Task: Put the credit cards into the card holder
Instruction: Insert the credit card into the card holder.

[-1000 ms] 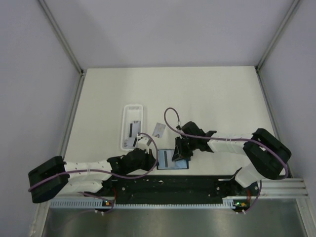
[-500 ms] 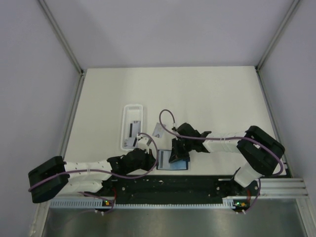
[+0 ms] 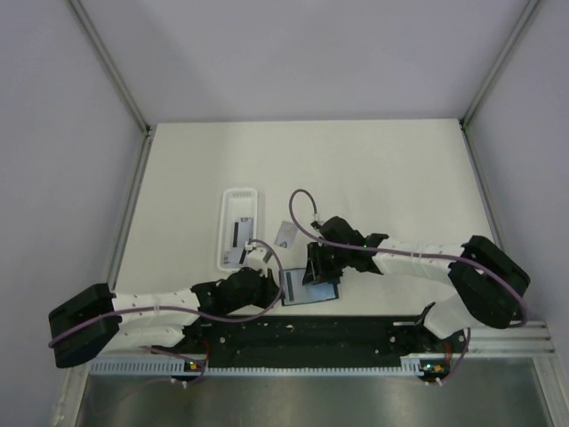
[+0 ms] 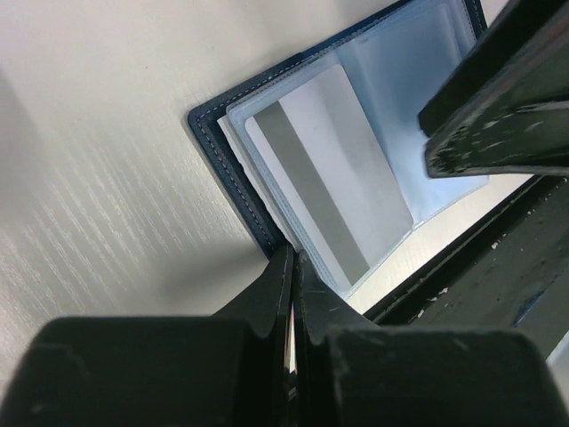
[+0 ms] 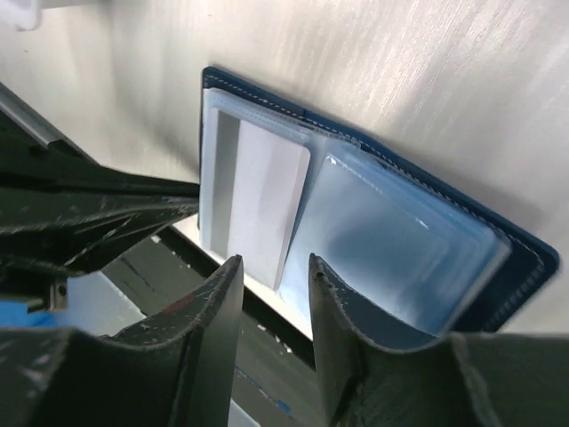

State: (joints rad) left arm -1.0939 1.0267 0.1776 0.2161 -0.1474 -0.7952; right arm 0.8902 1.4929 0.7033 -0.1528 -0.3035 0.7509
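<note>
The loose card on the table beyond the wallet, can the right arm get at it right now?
Probably yes. The right gripper is open and empty over the card holder, and the loose card lies flat on bare table close beyond it, with nothing between them.

The cream table top (image 4: 107, 133) is matt, with a fine brushed grain. The dark navy folding card holder (image 4: 236, 178) has a leather-like matt cover with pale stitching along its edge. Its light blue clear plastic sleeves (image 5: 391, 240) are smooth and glossy. The white rectangular card (image 4: 329, 160) is smooth, with a dull grey stripe. The black plastic fingers (image 5: 209, 338) of the right gripper (image 5: 274, 267) are matt and scuffed with pale scratches. At far left, the long white tray (image 3: 238, 190) is translucent plastic. The nearest grey sheet (image 3: 311, 400) looks like brushed metal.
</note>
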